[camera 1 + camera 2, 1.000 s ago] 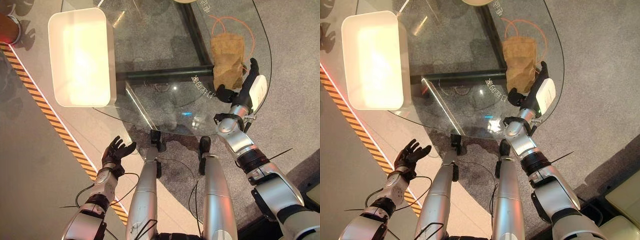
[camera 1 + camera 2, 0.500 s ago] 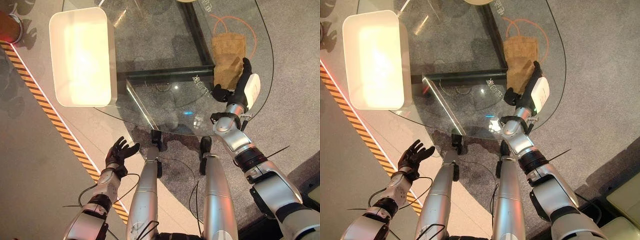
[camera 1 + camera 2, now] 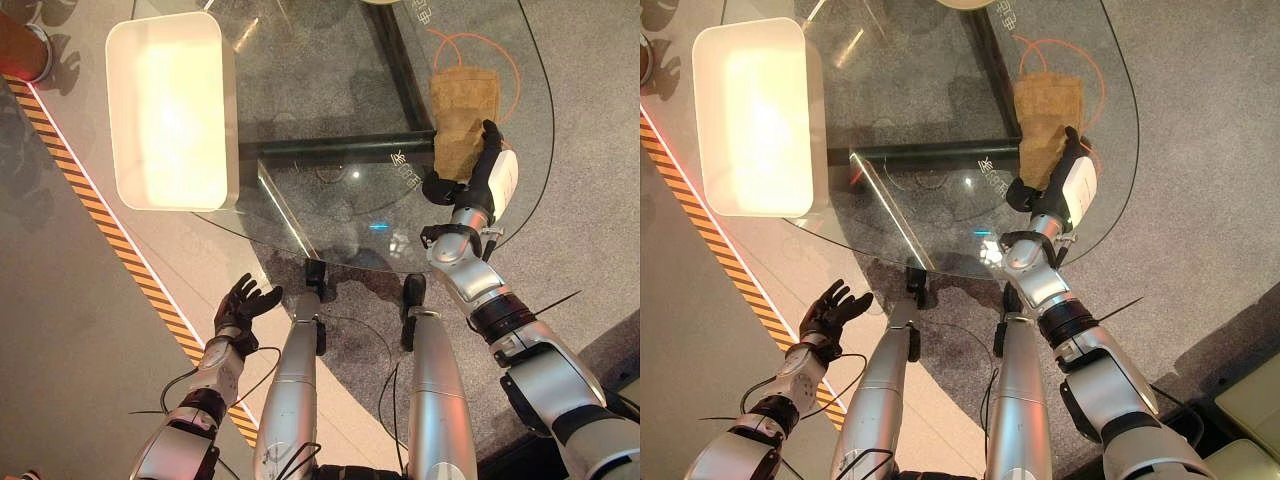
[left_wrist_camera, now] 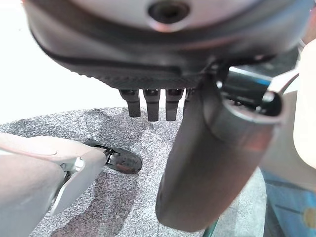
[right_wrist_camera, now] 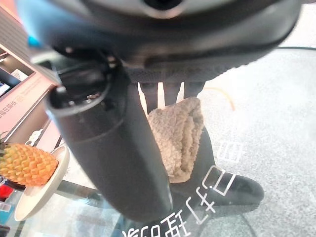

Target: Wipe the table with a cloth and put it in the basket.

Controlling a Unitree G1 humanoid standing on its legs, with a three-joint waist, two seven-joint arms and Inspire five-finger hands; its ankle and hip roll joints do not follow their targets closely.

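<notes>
The cloth (image 3: 463, 108) lies flat on the glass table's (image 3: 330, 130) far right. Your right hand (image 3: 487, 176), fingers straight, has slid farther onto its near edge, reaching to grasp it. The basket (image 3: 170, 110) waits far left; your left hand (image 3: 240, 305) hangs relaxed.

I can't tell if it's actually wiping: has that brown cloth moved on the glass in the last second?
No. The cloth is in about the same spot on the glass; only the right hand has shifted.
</notes>
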